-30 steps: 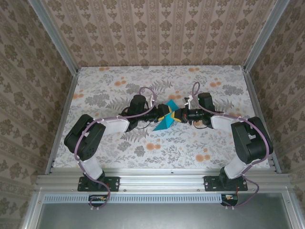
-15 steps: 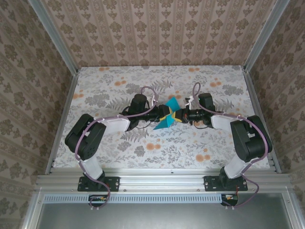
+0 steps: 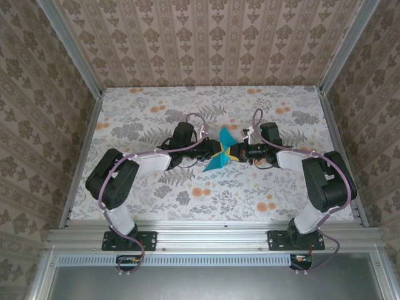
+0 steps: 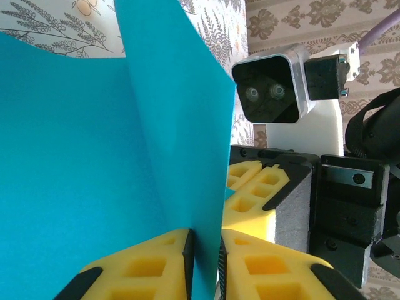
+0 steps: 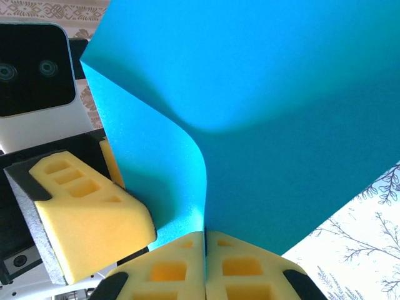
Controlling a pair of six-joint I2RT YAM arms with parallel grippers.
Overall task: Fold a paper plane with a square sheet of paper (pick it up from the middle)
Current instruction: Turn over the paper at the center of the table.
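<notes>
The square sheet of paper (image 3: 218, 160) is teal-blue, bent into a fold and held up off the table between the two arms at mid-table. My right gripper (image 5: 205, 249) is shut on its lower edge, pads pressed flat together on the sheet (image 5: 281, 125). My left gripper (image 4: 205, 253) faces it from the other side. Its jaws stand a narrow way apart with a folded flap of the sheet (image 4: 94, 156) between them, the left pad against the paper and a sliver of gap at the right pad. In the top view the left gripper (image 3: 215, 150) and the right gripper (image 3: 233, 152) almost touch.
The floral tablecloth (image 3: 156, 106) covers the table, ringed by patterned walls and an aluminium frame (image 3: 81, 156). The right wrist camera housing (image 4: 272, 94) sits close in front of the left gripper. A yellow left finger (image 5: 81, 206) is beside the right jaws.
The left gripper's jaws have narrowed around the paper's flap. The sheet's upper corner has shifted slightly up and right. The right gripper has kept its hold.
</notes>
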